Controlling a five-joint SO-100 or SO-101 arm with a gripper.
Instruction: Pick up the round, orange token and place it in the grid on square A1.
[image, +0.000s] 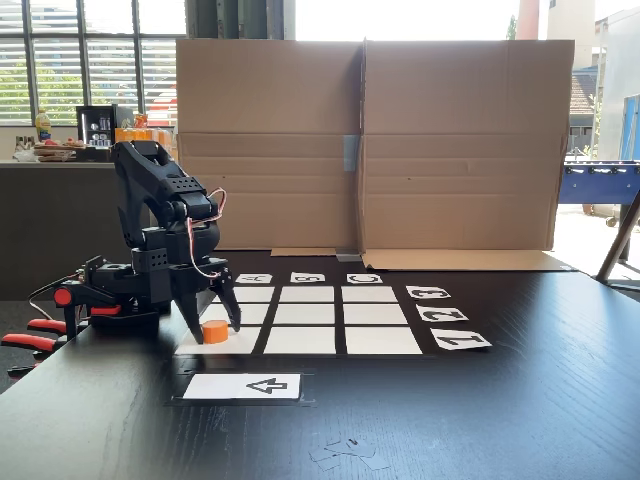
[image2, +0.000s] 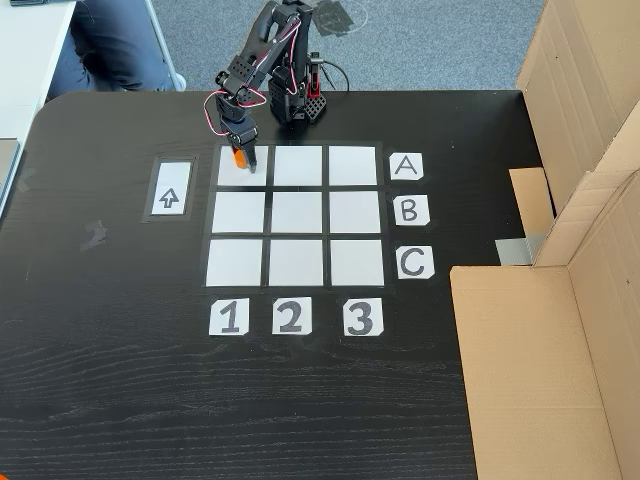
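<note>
Token (image: 215, 331) sits on square A1 (image2: 229, 172), the grid's (image2: 297, 215) corner cell, between the pincer's (image: 212, 322) well spread fingers; whether they press it, I cannot tell.

An office or break-room setting is indicated. A black wood-grain table (image: 480, 420) is backed by a folded cardboard screen (image: 370, 140). Tall windows with blinds (image: 60, 60) are seen at the rear, and a counter (image: 50, 170) carrying a coffee machine (image: 103, 125) and bottles stands beneath them. A table-football table (image: 600, 185) is visible at right; grey carpet (image2: 430, 40) covers the floor.
</note>
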